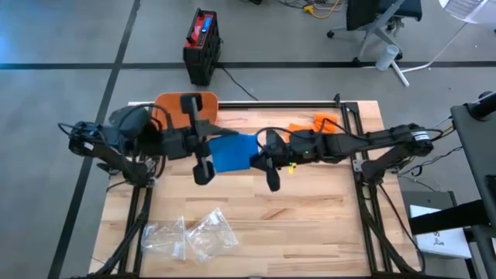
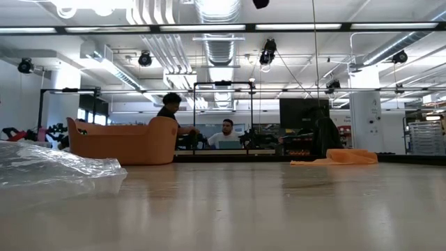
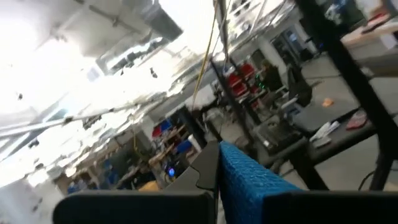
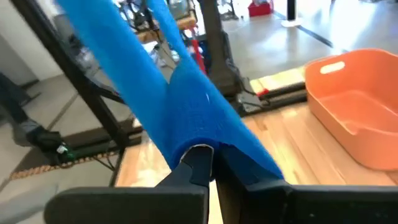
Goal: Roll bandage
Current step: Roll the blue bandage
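A blue bandage (image 1: 232,153) hangs as a wide band between my two grippers, high above the middle of the wooden table (image 1: 310,225). My left gripper (image 1: 211,147) comes from the table's left and is shut on the band's left end (image 3: 249,183). My right gripper (image 1: 256,159) comes from the right and is shut on the other end (image 4: 186,112). In the right wrist view the band runs away from the fingers as a long folded strip. The low view shows neither gripper nor the bandage. My left gripper pinches one end of the bandage (image 3: 231,163) between its two shut fingers, which come from the table's left and slant a little upward. The band stands up past the fingertips, clear of the table. My right gripper pinches the bandage's other end between its two fingers, roughly level from the table's right. The cloth is folded over the fingertips (image 4: 200,142) in more than one layer. From there the strip stretches away toward the left gripper, clear of the table.
An orange basin (image 1: 172,103) stands at the table's far left, partly under the left arm. An orange cloth (image 1: 324,121) lies at the far right. Clear plastic bags (image 1: 190,232) lie near the front left edge. The table's front right is bare wood.
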`<action>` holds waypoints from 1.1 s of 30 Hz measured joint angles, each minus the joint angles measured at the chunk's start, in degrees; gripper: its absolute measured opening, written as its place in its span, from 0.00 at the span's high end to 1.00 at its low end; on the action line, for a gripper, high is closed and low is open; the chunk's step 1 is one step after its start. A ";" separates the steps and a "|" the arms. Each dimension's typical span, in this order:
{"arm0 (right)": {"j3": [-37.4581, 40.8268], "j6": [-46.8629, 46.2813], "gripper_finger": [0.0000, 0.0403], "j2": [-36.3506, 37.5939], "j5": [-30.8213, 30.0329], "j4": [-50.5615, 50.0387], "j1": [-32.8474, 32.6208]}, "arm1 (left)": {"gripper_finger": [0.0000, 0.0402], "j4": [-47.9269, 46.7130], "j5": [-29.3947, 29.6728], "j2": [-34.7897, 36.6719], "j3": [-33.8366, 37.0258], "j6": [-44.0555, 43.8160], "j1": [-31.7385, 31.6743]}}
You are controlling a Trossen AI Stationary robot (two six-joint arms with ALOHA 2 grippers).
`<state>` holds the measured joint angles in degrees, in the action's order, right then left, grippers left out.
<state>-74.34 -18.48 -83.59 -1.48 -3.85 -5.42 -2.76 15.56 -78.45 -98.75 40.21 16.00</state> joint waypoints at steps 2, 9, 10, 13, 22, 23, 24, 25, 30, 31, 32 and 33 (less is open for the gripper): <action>0.12 -0.45 0.99 -0.02 0.12 -0.30 0.57 | 1.00 -1.52 1.35 0.15 -0.42 1.59 0.94; 0.12 -0.29 0.99 0.38 4.20 0.03 -0.03 | 1.00 -0.79 7.54 0.66 -0.79 4.91 0.46; 0.12 -0.22 0.99 0.43 4.80 -0.05 -0.22 | 1.00 -0.71 7.76 0.61 -0.79 5.33 0.22; 0.12 -0.13 0.99 0.13 5.94 0.01 -0.56 | 1.00 0.70 7.86 0.54 -0.79 5.60 -0.28; 0.10 -5.79 0.99 -2.57 2.98 0.46 2.51 | 1.00 0.76 2.79 -0.42 -0.77 1.67 1.14; 0.10 -6.22 0.99 -2.67 2.99 0.57 3.01 | 1.00 0.71 2.77 -0.44 -0.77 1.74 1.36; 0.10 -6.84 0.99 -2.76 3.00 0.42 3.47 | 1.00 0.56 2.78 -0.44 -0.77 2.15 1.58; 0.10 -7.51 0.99 -2.88 3.06 0.38 3.83 | 1.00 0.02 2.83 -0.44 -0.77 2.75 1.76; 0.10 -9.28 0.99 -3.91 3.04 1.34 5.61 | 1.00 -0.77 7.65 -0.44 -0.77 6.35 2.21; 0.10 -9.29 0.99 -3.99 2.94 1.56 5.68 | 1.00 -0.89 9.13 -0.44 -0.77 6.94 2.19; 0.10 -9.07 0.99 -3.99 2.95 1.63 5.75 | 1.00 -0.95 10.85 -0.36 -0.77 7.63 2.19; 0.13 -8.28 0.99 -3.88 3.04 1.44 5.75 | 1.00 -0.94 12.56 -0.29 -0.77 8.66 2.19</action>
<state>-74.21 -26.75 -87.47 1.57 -2.41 0.33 -3.70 28.11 -78.75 -99.53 48.88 18.20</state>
